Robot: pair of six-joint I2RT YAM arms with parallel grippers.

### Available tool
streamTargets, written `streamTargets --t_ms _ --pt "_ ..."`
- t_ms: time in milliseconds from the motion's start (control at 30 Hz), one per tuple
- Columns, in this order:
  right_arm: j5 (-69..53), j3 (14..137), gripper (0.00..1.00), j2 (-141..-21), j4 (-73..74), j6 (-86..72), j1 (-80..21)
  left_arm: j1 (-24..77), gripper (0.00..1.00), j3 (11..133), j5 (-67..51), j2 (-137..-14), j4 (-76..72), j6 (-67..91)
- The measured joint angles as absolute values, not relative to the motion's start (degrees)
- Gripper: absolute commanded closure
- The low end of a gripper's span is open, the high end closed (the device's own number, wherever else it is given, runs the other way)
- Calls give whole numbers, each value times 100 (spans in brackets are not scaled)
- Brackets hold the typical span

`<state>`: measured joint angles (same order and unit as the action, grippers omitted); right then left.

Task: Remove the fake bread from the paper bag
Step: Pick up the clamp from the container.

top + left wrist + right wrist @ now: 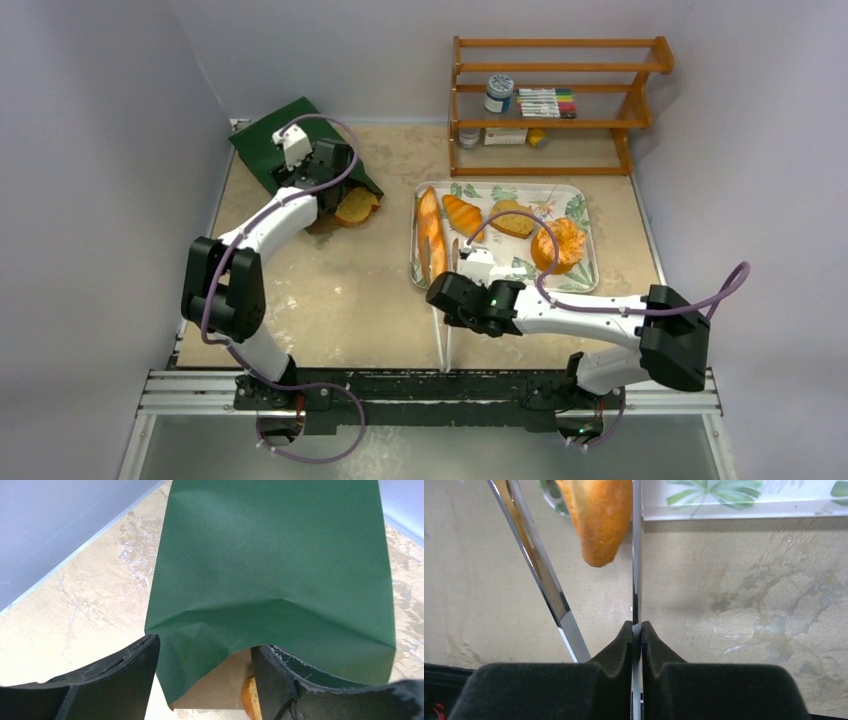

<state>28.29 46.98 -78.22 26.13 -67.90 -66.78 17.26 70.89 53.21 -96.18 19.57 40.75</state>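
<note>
The dark green paper bag (268, 135) lies flat at the back left, its brown-lined mouth toward the tray. A tan bread piece (356, 206) sticks out of the mouth; its orange edge shows in the left wrist view (248, 698). My left gripper (336, 190) is open at the mouth (205, 646), with its right finger (280, 680) under the bag's top layer (270, 570). My right gripper (447, 288) is shut on one arm of metal tongs (636, 555). A baguette tip (599, 520) lies between the tong arms.
A leaf-print tray (580, 200) holds a baguette (431, 235), a croissant (462, 214), a bread slice (512, 220) and a crinkly orange pastry (559, 245). A wooden shelf (555, 68) with a jar and markers stands at the back right. Walls close both sides.
</note>
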Motion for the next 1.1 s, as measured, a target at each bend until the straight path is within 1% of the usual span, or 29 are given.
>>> streamTargets --t_ms 167,333,500,700,800,900,1100 --pt "3009 5052 98 -7824 2773 -6700 -6707 1732 28 7057 5124 -9378 2047 4143" --pt "3048 5295 99 -7863 2834 -6462 -6707 1890 27 6705 5004 -8930 2117 4254" --pt "3048 5568 100 -8058 2834 -6064 -6705 2379 27 6410 5013 -8383 2276 4372" --pt "3044 5876 100 -8278 2727 -5476 -6595 2823 24 6359 4873 -7494 2462 4464" --pt "3041 6149 100 -8517 2620 -5155 -6521 2867 23 6309 4624 -6945 2510 4547" --pt "3044 6458 100 -8777 2543 -4831 -6479 2871 23 6309 4272 -6692 2530 4602" --pt "3037 7028 100 -9264 2327 -4294 -6434 2871 22 6309 3376 -6764 2624 4637"
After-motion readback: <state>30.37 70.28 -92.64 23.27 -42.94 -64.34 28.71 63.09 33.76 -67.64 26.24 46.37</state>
